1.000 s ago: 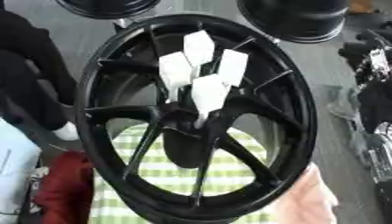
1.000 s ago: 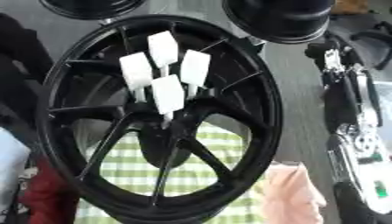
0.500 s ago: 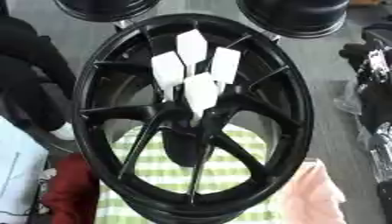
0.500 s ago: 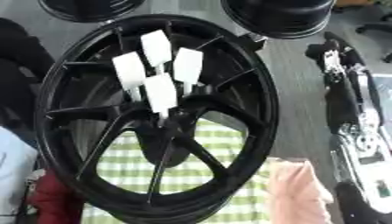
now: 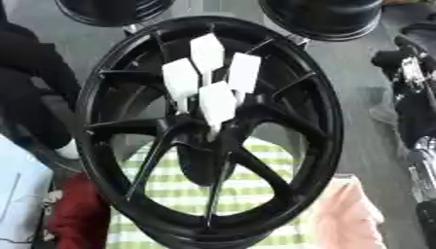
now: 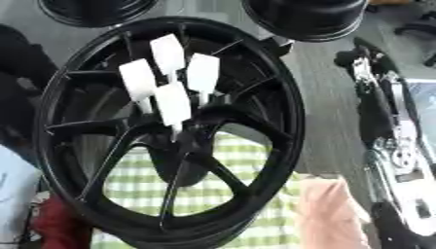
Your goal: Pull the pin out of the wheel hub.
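Centrally, black wheel [image 5: 213,131] lies flat above checked cloth [image 5: 255,189]; four white pins [image 5: 217,102] at hub. Hand state: cannot tell.

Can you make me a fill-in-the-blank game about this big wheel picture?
1. The big wheel is coloured ____.
2. The pins sticking out of the wheel's middle are coloured ____.
3. The cloth seen through the wheel's gaps is white and ____.

Missing words: black; white; green.
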`<state>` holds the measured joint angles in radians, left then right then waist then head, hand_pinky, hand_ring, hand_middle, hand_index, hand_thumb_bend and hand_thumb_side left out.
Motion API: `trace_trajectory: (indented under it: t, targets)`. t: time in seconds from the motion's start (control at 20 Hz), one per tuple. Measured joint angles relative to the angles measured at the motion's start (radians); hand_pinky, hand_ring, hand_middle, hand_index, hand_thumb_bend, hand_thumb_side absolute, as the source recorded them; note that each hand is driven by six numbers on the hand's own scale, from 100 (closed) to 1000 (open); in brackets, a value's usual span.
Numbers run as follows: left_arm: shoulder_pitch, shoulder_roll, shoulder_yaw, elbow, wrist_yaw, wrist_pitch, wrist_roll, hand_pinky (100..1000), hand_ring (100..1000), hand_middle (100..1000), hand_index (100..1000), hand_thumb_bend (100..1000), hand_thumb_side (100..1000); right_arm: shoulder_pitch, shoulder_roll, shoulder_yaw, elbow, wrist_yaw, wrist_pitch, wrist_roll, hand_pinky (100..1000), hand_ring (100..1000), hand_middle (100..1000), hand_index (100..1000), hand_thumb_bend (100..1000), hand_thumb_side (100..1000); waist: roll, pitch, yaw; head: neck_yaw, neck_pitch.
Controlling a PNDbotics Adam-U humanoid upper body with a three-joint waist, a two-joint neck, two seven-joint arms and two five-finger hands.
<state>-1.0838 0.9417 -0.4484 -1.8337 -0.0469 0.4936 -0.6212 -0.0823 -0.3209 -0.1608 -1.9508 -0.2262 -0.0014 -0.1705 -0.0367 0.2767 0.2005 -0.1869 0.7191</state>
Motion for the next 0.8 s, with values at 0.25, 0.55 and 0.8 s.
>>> trace_trajectory:
  t: [0.25,0.55,0.8]
  targets:
    - [-0.110,-0.099,-0.076,0.072,-0.084,0.032,-0.083,712,753,810,880,208,805,0.005,0.000,0.002,0.000,0.003,0.000,0.000,1000,804,677,867,100,596,-0.006,-0.003,0.004,-0.003,0.000]
    - [-0.204,-0.202,-0.140,0.142,-0.158,0.016,-0.103,712,750,804,877,229,791,0.013,0.002,0.002,0.000,0.010,0.001,0.004,1000,804,677,867,100,595,-0.017,-0.004,0.007,-0.010,0.000]
    - [-0.255,-0.243,-0.183,0.122,-0.193,0.017,-0.102,732,761,805,876,303,776,0.013,0.008,0.008,0.000,0.019,0.002,0.006,1000,804,677,867,100,596,-0.017,-0.004,0.009,-0.008,-0.004]
